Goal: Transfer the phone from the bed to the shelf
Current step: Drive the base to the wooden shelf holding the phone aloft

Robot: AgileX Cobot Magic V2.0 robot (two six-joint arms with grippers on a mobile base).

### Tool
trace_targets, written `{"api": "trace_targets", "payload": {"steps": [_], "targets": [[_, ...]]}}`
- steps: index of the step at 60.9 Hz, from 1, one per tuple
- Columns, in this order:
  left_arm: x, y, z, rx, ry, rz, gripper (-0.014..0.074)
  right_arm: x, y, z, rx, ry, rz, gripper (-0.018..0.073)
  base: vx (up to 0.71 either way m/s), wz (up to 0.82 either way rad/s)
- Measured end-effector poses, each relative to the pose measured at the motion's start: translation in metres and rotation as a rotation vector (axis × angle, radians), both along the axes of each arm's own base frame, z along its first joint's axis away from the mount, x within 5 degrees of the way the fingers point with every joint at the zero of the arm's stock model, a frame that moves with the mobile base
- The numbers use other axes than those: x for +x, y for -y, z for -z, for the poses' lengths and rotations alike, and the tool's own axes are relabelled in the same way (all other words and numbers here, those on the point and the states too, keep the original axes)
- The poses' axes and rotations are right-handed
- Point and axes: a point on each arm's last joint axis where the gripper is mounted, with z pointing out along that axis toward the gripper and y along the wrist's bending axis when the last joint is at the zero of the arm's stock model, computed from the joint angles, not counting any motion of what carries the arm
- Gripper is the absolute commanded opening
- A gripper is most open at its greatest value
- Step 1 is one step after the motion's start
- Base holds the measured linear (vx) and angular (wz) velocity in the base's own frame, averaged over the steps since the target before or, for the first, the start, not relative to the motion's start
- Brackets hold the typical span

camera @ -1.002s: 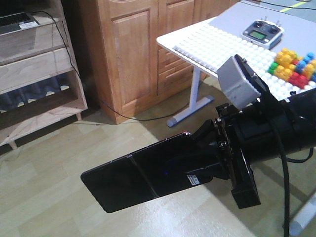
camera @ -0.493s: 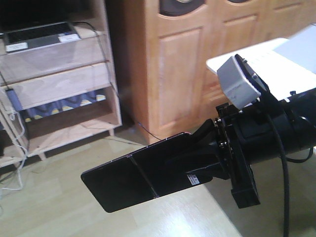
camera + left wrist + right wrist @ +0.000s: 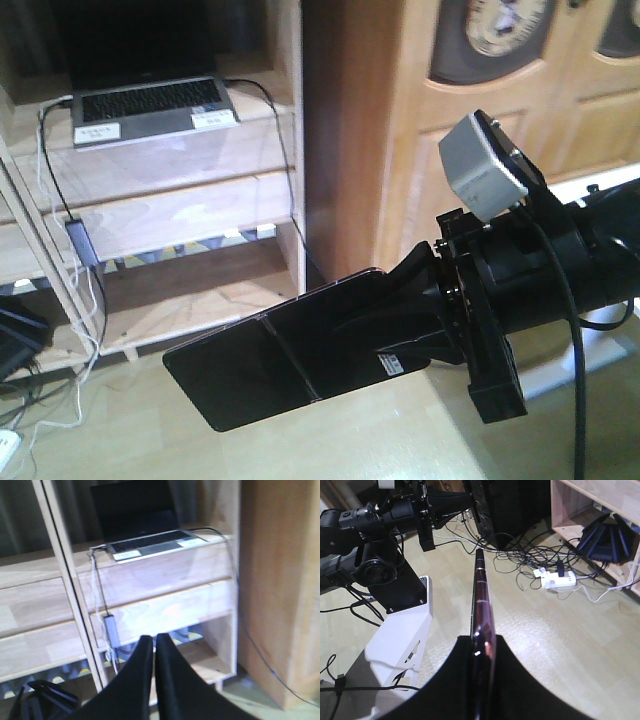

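Note:
The phone [image 3: 250,370] is a thin glossy black slab with a small white sticker, held on edge above the floor. My right gripper [image 3: 400,315] is shut on its near end. In the right wrist view the phone [image 3: 481,590] shows edge-on, pinched between the black fingers of the right gripper [image 3: 482,640]. The shelf [image 3: 180,210] of light wood stands ahead on the left, beyond the phone's free end. In the left wrist view the left gripper [image 3: 154,639] is shut on nothing and points at the shelf [image 3: 165,607]. The bed is out of view.
A silver laptop [image 3: 150,105] sits open on the shelf's upper board, with cables and a power adapter [image 3: 82,243] hanging down. A tall wooden cabinet [image 3: 450,170] stands right of the shelf. A power strip [image 3: 560,579] and tangled cables lie on the floor by the white robot base [image 3: 400,640].
The front view has swung left: the shelf and laptop slid rightward and closer, and the blocks on the white table have left the frame. The phone stays fixed in the right gripper.

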Motion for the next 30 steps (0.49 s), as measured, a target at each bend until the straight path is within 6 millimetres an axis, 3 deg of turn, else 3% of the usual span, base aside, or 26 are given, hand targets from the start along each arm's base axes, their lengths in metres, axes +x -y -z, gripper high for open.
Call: {"api": "trace_targets", "payload": {"steps": [30], "targets": [[0.0, 0.0, 0.0, 0.0, 0.0, 0.0, 0.0001, 0.0, 0.0, 0.0, 0.0, 0.0, 0.0, -0.0002, 0.4, 0.24]]}}
